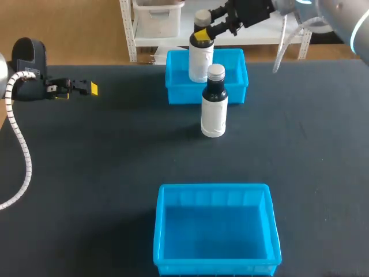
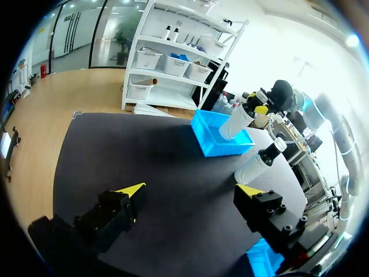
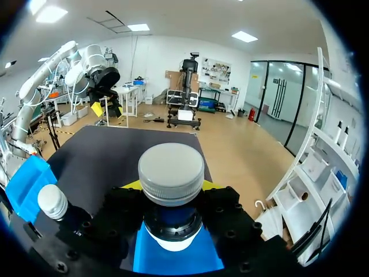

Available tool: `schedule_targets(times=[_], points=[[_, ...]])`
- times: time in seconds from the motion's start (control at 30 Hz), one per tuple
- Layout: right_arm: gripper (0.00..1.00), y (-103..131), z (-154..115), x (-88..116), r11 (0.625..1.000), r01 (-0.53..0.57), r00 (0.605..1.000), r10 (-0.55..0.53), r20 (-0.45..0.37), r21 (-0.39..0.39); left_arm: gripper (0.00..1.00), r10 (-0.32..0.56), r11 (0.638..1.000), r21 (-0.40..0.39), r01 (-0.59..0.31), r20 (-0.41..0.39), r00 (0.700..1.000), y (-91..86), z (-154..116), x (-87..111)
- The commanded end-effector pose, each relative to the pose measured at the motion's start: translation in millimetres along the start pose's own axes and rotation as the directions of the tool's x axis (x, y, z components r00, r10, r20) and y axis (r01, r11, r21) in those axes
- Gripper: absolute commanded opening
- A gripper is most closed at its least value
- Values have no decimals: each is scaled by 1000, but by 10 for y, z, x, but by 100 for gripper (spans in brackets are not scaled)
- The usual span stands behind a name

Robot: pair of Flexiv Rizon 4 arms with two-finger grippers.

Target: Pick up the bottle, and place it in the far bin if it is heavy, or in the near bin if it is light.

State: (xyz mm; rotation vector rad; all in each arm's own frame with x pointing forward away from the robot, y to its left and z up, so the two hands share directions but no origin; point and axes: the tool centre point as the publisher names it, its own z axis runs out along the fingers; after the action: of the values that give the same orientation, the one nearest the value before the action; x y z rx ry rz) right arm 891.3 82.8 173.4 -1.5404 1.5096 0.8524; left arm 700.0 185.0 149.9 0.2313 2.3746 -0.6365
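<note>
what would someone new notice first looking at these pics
First, the right gripper, shut on the neck of a white bottle and holding it upright over the far blue bin. Next, a second bottle with a dark upper half, standing on the table just in front of that bin. The empty near bin sits at the table's near edge.

near bin [image 1: 159, 231] front cut off, right arm [image 1: 340, 17] mostly beyond edge
</note>
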Motion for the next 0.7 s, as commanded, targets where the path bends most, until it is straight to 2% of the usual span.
schedule_targets(times=[0.03,0.7], points=[[0,-128,118,-10,989,1,1000,0,0,-145,100,0,1000,0,0,0,1000,0,0,0],[0,-101,411,101,983,-15,1000,14,-3,-185,100,0,1000,0,0,0,1000,0,0,0]])
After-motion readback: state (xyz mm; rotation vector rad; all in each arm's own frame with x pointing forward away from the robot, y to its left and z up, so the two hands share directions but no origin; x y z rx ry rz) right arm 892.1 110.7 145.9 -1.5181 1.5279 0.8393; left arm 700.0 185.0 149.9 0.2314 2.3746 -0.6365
